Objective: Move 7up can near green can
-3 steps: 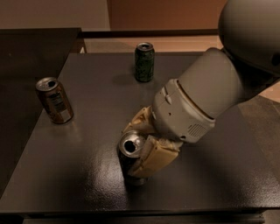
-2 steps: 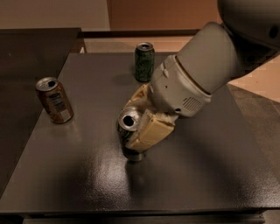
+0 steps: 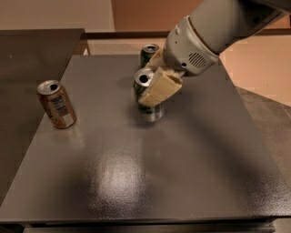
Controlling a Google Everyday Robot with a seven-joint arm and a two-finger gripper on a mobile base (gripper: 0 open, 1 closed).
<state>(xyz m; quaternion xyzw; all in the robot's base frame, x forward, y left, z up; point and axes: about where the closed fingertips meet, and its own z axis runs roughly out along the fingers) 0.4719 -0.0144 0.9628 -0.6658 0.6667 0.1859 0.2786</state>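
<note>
Jaws, 7up can nearer green can

Dark grey table with a soft sheen of reflected light near the front, gripper at its far middle; second dark surface adjoining at left, pale wall and orange-brown panel behind, beige floor at right.
</note>
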